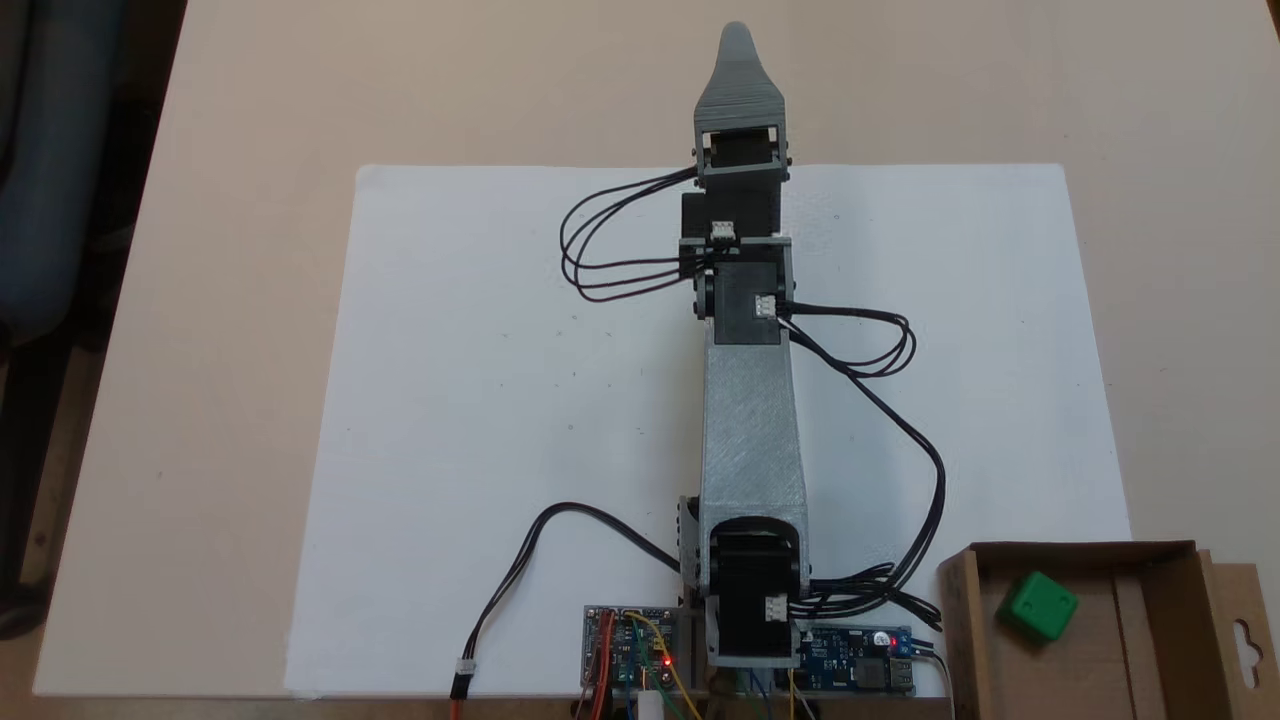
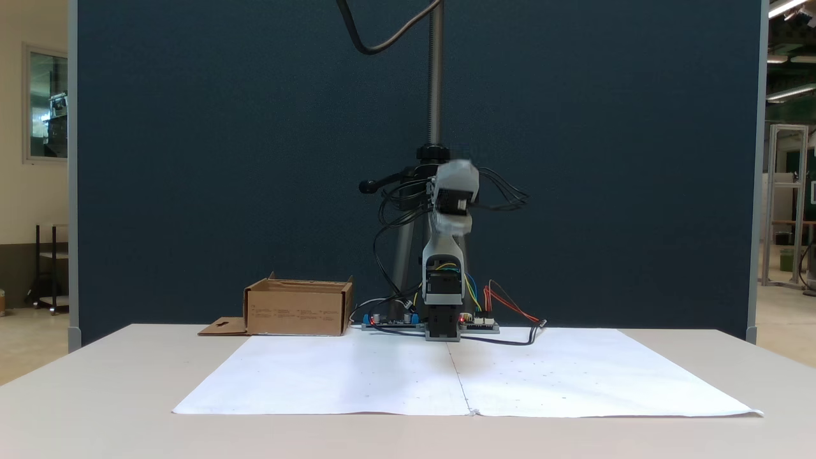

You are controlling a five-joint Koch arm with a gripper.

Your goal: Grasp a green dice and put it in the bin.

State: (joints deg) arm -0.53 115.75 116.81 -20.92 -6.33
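The green dice (image 1: 1040, 606) lies inside the bin (image 1: 1150, 560), a shallow brown cardboard box at the lower right of a fixed view. In the other fixed view the bin (image 2: 296, 310) stands left of the arm's base and its wall hides the dice. My arm stretches straight out over the white sheet, far from the bin. The gripper (image 1: 737, 40) is raised above the table and points away from the base. Only one grey tapered tip shows from above. From the front the gripper (image 2: 454, 186) is a blur, so its jaws cannot be made out.
A large white paper sheet (image 1: 500, 400) covers the middle of the beige table (image 1: 250, 120). Circuit boards (image 1: 630, 650) and loose black cables (image 1: 900, 420) sit around the arm's base. A camera stand pole (image 2: 436, 76) rises behind the arm before a dark blue partition.
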